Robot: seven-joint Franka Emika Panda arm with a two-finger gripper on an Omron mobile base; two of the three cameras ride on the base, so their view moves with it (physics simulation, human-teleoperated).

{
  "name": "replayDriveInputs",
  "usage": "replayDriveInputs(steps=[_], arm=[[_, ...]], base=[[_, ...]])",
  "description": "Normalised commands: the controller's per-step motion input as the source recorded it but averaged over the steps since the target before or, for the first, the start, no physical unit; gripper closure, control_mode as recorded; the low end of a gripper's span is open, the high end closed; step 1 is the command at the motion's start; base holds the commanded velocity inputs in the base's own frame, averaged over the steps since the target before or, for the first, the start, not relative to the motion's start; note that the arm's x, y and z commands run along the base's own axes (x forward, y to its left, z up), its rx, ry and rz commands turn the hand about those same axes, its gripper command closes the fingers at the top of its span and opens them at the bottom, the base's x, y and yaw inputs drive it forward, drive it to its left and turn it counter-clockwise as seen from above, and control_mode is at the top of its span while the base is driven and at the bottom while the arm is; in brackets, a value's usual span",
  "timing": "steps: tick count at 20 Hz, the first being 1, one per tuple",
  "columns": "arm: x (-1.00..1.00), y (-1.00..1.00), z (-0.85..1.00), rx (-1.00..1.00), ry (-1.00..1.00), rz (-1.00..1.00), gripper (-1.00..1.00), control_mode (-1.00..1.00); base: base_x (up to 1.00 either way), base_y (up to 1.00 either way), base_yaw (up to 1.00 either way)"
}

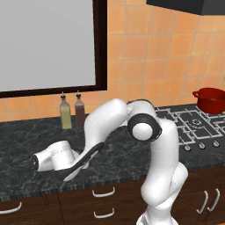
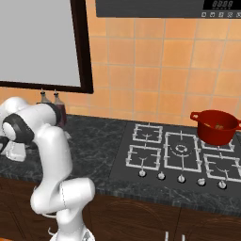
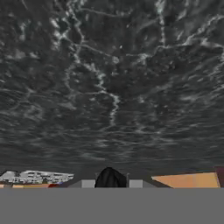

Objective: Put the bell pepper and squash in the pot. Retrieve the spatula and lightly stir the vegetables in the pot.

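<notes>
Spanning dark marble, the tabletop (image 1: 26, 136) is backed by orange tiles (image 2: 155, 61); the hand (image 3: 110, 178) is seen low, its state indiscernible.

A home kitchen: dark marble counter (image 1: 26, 132), gas hob (image 2: 181, 155), orange tiled wall (image 2: 155, 70), drawers (image 1: 103, 202) below, range hood (image 1: 193, 6) above.

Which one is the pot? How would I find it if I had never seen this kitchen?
Start at the black stove with its white grates, set in the dark marble counter under the orange tiled wall. The pot stands on the stove's far right corner. It is round, deep, glossy red with small side handles, the one red thing on the stove, far from the two bottles.
</notes>
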Motion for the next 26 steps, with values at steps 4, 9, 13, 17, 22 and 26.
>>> replayDriveInputs(steps=[4,9,13,17,22,26], arm=[[-0.63,-0.21,1.0,0.41,-0.08,-0.05,1.0,-1.0],[-0.17,-0.29,1.0,0.59,0.0,-0.23,1.0,-1.0],[0.0,-0.26,1.0,0.64,0.0,-0.33,1.0,-1.0],[0.07,-0.41,1.0,0.6,0.0,-0.47,1.0,-1.0],[0.04,-0.47,0.94,0.4,0.0,-0.65,1.0,-1.0],[0.06,-0.37,0.49,0.22,0.0,-0.73,1.0,-1.0]], base=[[0.0,0.0,0.0],[0.0,0.0,0.0],[0.0,0.0,0.0],[0.0,0.0,0.0],[0.0,0.0,0.0],[0.0,0.0,0.0]])
